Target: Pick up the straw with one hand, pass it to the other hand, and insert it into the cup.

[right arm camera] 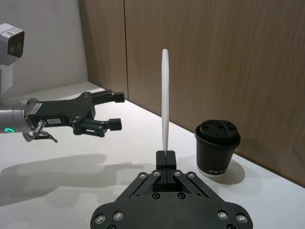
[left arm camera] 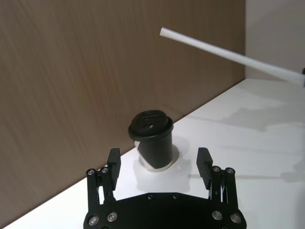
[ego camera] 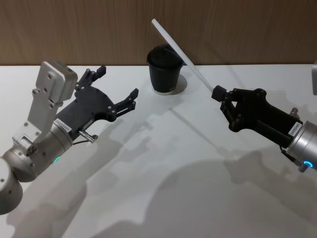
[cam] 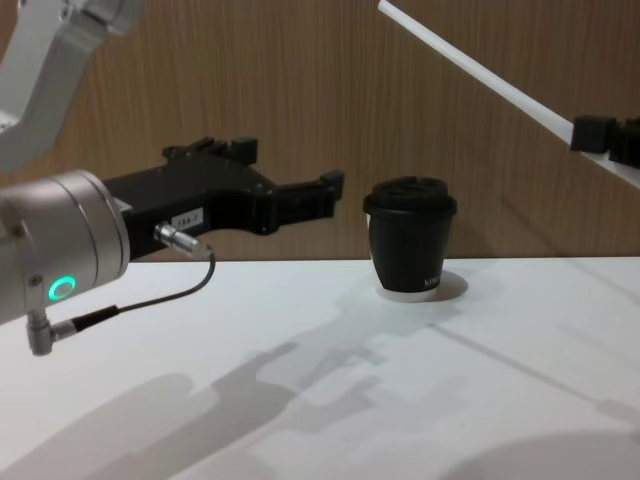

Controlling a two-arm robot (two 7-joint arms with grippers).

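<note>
My right gripper is shut on the lower end of the long white straw, held in the air to the right of the cup. The straw slants up and away, and its free end passes above the cup. The black lidded cup stands upright at the back of the white table. My left gripper hovers open to the left of the cup, with nothing between its fingers. The right wrist view shows the straw rising from the right gripper, with the cup beside it and the left gripper farther off.
A wooden wall panel runs right behind the cup. The white table spreads out in front of both arms and bears only shadows.
</note>
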